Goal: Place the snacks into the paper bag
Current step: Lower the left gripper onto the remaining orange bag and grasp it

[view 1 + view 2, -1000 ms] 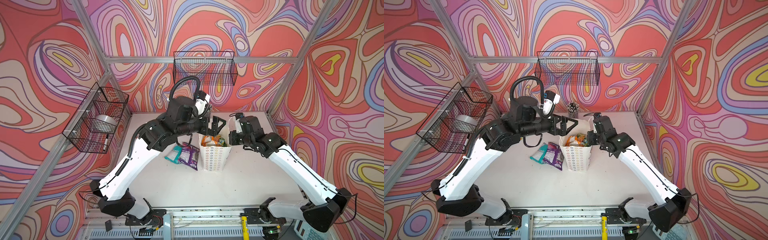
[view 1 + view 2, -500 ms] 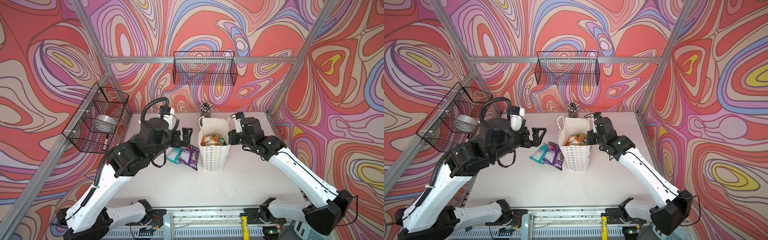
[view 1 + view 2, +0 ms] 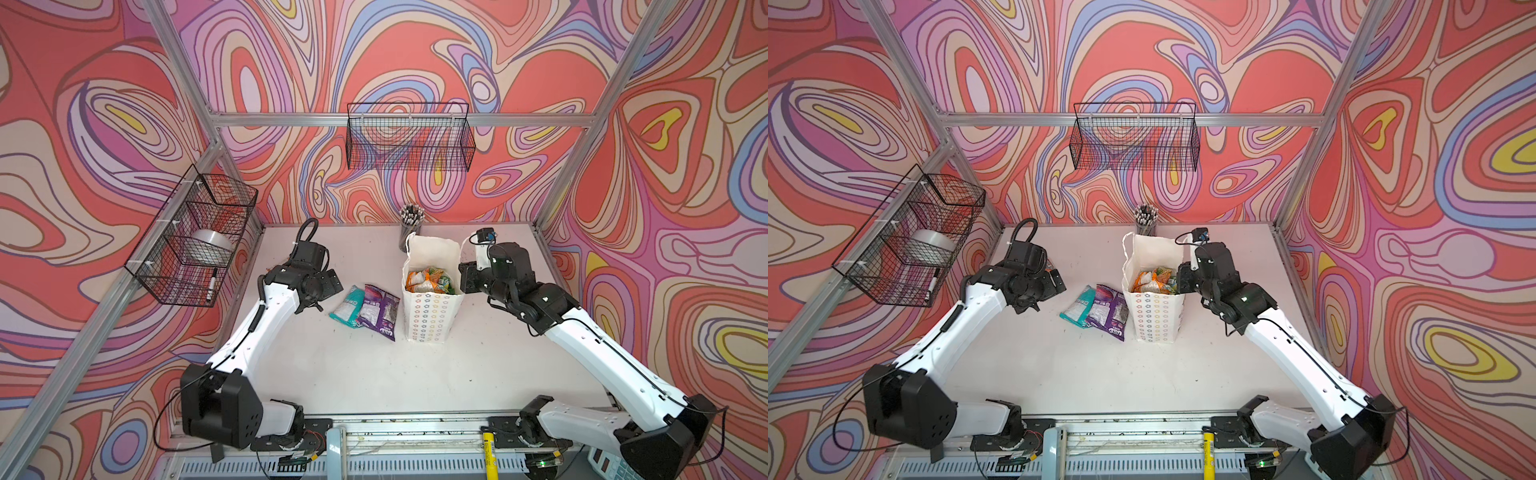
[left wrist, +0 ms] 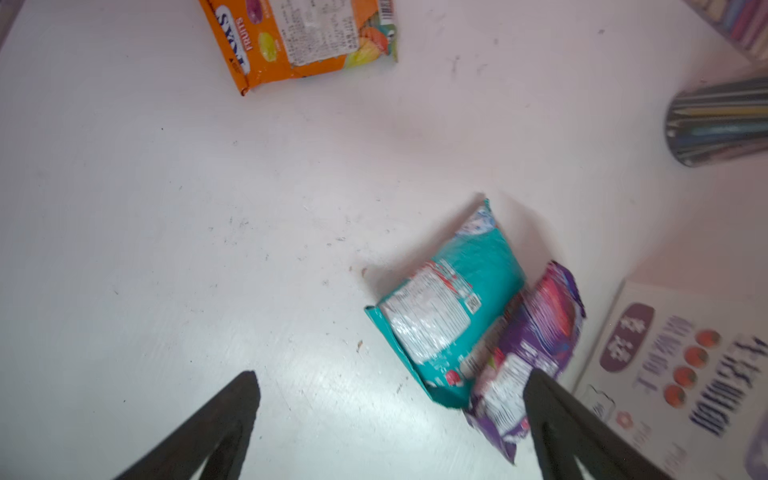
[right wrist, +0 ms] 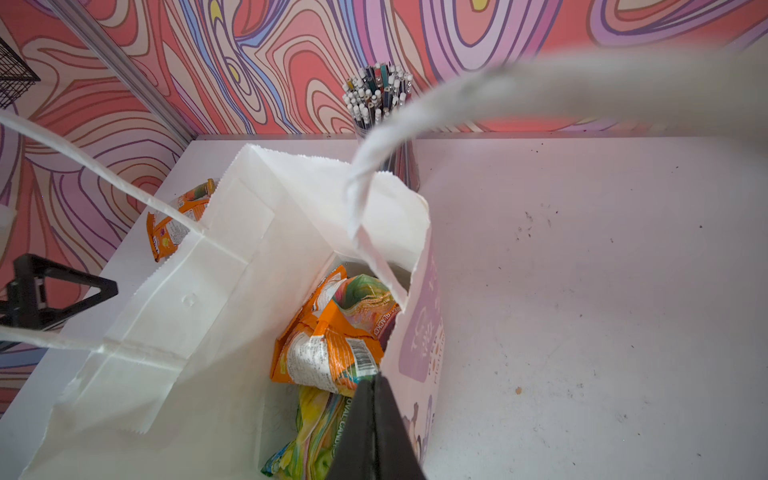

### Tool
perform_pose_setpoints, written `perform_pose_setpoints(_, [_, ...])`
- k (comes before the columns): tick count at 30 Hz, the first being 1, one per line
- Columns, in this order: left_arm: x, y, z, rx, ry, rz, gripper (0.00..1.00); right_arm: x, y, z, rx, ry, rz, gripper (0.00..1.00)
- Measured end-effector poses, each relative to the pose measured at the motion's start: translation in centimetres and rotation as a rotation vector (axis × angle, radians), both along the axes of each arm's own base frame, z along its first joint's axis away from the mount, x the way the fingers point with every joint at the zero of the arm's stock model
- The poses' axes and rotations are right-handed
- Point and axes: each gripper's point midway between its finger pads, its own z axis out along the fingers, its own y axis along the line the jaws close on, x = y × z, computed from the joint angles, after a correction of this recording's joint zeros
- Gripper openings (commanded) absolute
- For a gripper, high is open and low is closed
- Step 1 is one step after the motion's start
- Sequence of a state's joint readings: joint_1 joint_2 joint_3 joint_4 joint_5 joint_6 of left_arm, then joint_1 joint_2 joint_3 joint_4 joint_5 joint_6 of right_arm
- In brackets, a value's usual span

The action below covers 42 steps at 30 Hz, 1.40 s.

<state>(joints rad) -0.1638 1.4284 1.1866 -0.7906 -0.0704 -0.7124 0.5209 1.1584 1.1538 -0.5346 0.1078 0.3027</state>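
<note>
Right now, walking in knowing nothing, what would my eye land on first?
The swirling red, pink and purple patterned walls surround everything. On the white table stands a tall white paper bag dotted with pastel stars, stuffed with glossy orange and green pouches; a teal foil pouch and a purple foil pouch lie beside it.

Swirly walls (image 3: 124,104), white table (image 3: 374,374)

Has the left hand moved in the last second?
Yes. In a top view the open left hand has withdrawn leftward from over the paper bag, past the teal pouch.
</note>
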Motion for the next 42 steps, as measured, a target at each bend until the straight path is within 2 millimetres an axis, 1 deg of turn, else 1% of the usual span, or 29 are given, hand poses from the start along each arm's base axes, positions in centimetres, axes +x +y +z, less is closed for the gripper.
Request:
perform_pose_setpoints(3, [2.2,2.1,-2.4,0.023,0.042,0.064,1.00,-0.1,-0.2,0.3,0.000,-0.013,-0.006,0.00])
perform_pose_setpoints(9, [7.2,4.6,-5.9,0.075,0.081,0.122,1.00,-0.7,-0.8,1.4,0.011,-0.048,-0.014,0.00])
perform_pose_setpoints(10, [7.7,5.0,-6.3,0.080,0.082,0.129,1.00,-0.7,-0.8,1.5,0.012,-0.052,-0.015,0.00])
perform_pose_setpoints(14, [10.2,7.7,-7.9,0.105,0.094,0.161,1.00,-0.7,-0.9,1.5,0.010,-0.053,-0.019,0.00])
perform_pose_setpoints(18, [12.5,10.4,-8.9,0.116,0.076,0.173,1.00,-0.7,-0.9,1.5,0.009,-0.054,-0.020,0.00])
perform_pose_setpoints(21, [14.1,11.8,-9.4,0.128,0.067,0.168,1.00,-0.7,-0.9,1.5,0.009,-0.054,-0.020,0.00])
perform_pose_setpoints(26, [16.5,12.9,-9.5,0.133,0.033,0.141,1.00,-0.6,-0.9,1.4,0.007,-0.052,-0.020,0.00])
perform_pose_setpoints(30, [18.3,13.7,-9.2,0.111,0.004,0.136,1.00,-0.4,-0.8,1.3,0.004,-0.052,-0.019,0.00])
perform_pose_setpoints(33, [19.7,14.8,-8.8,0.098,-0.017,0.149,1.00,-0.2,-0.7,1.1,0.002,-0.051,-0.020,0.00])
perform_pose_setpoints(35, [20.4,15.4,-8.5,0.094,-0.019,0.155,1.00,-0.2,-0.7,1.1,0.001,-0.051,-0.021,0.00])
perform_pose_setpoints(38, [21.1,15.7,-8.3,0.089,-0.011,0.156,1.00,-0.2,-0.7,1.1,0.000,-0.052,-0.022,0.00])
perform_pose_setpoints(40, [21.0,15.6,-8.8,0.083,0.007,0.153,1.00,-0.2,-0.7,1.1,-0.001,-0.052,-0.021,0.00])
perform_pose_setpoints(42, [20.5,15.4,-9.6,0.074,0.041,0.149,1.00,-0.2,-0.7,1.1,-0.001,-0.052,-0.021,0.00])
